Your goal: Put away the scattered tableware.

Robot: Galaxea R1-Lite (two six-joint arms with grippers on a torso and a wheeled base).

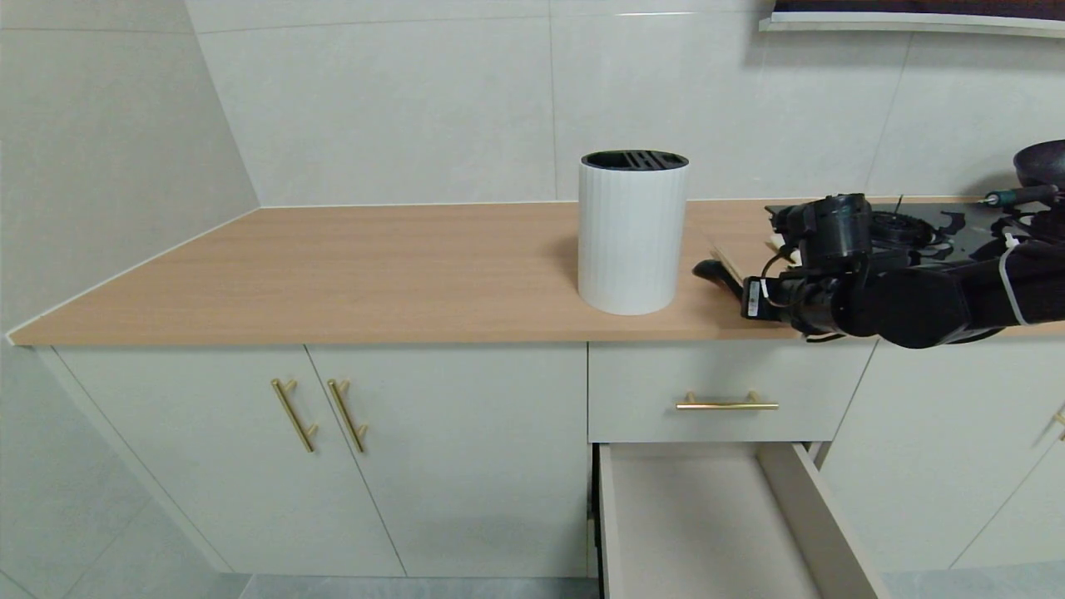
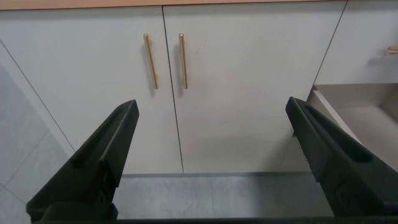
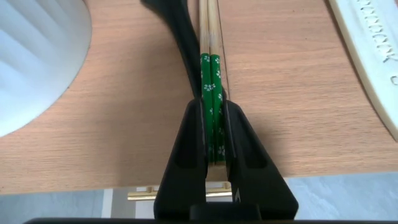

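r gripper [image 3: 213,107] is clamped tight on a pair of bamboo chopsticks [image 3: 210,68], pinching them at the green flowered end w/ only a small gap left between the fingers. the chopsticks run out ahead of it, low over the wood countertop [image 1: 374,274] near its front edge; can't tell if they rest on the wood or are lifted off it. a black utensil [image 3: 179,37] lies right alongside them, partly under them. a white ribbed holder [image 1: 632,241] w/ a black slotted top stands upright on the counter, just beside the chopsticks on the robot's left, not touching them. a white patterned rim [image 3: 373,62] sits on the other side, can't tell what it is. a stove [image 1: 915,225] w/ a dark pan [image 1: 1040,162] is further right. below the counter, under the closed drawer [image 1: 715,391], the lower drawer [image 1: 691,516] is pulled out. l gripper [image 2: 214,168] hangs low w/ its fingers spread wide & nothing in them, facing the cabinet doors [image 2: 249,93] w/ gold handles.
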